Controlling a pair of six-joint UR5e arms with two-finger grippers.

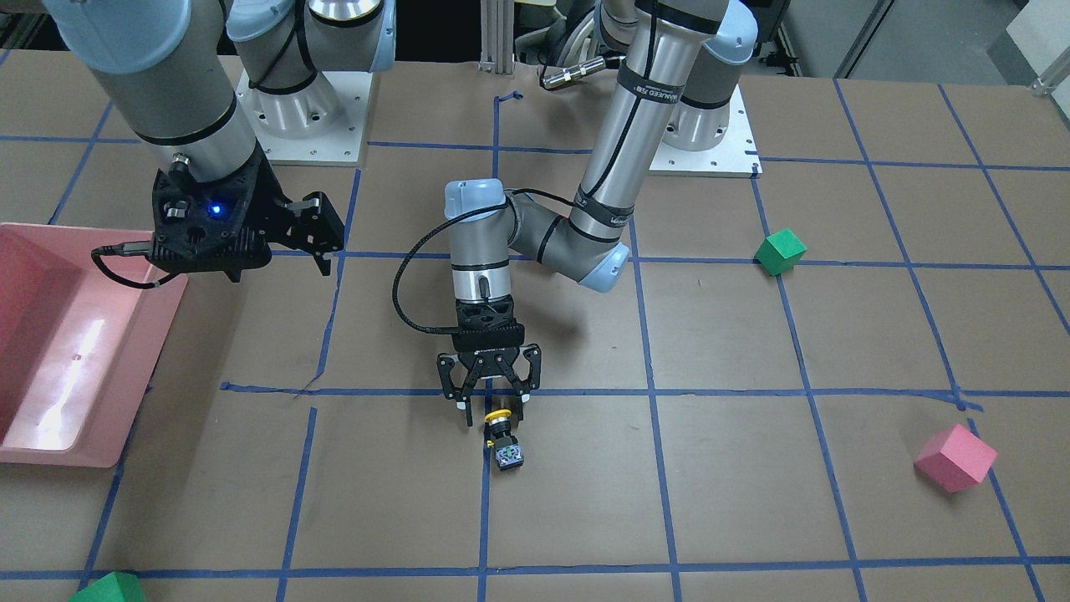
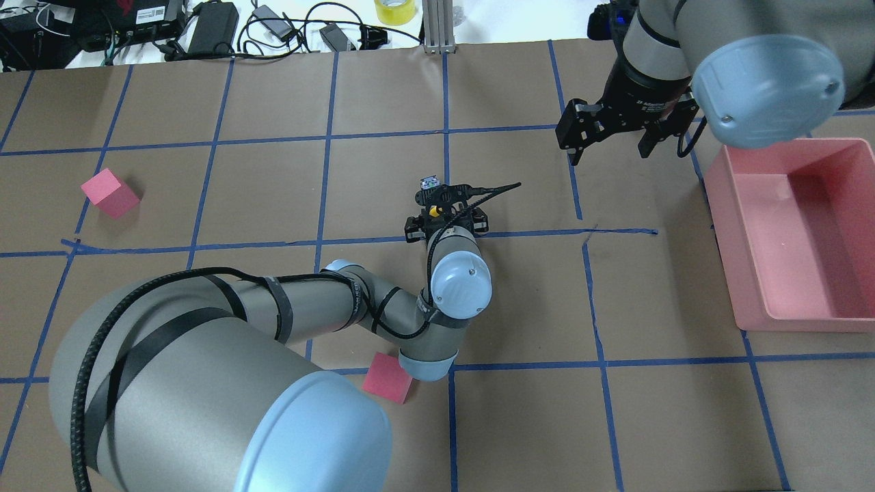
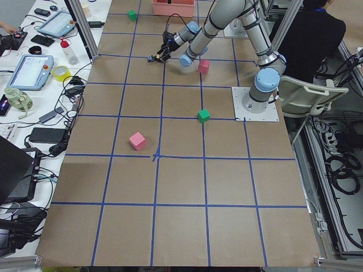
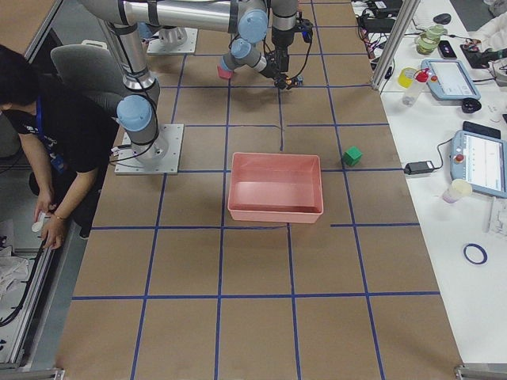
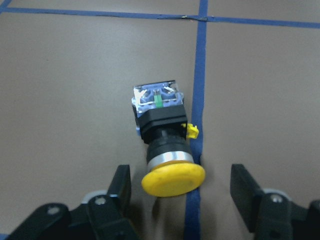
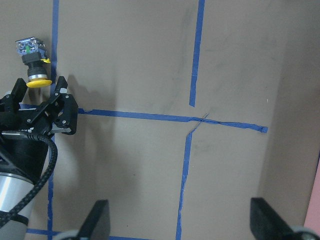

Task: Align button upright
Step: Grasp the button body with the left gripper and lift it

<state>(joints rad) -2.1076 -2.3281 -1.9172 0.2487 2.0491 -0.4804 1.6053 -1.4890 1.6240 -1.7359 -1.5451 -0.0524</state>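
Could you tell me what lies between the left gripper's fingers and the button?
In the left wrist view, only bare brown paper and blue tape separate the fingers from the button.

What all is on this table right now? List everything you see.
button: one, yellow cap, lying on its side on blue tape, table centre
pink cubes: two, one far left, one under the left arm
green cubes: two, one on the robot's left, one far right
bin: one, pink, robot's right
left gripper: one, black, fingers open either side of the button's cap
right gripper: one, black, fingers open, above the table by the bin
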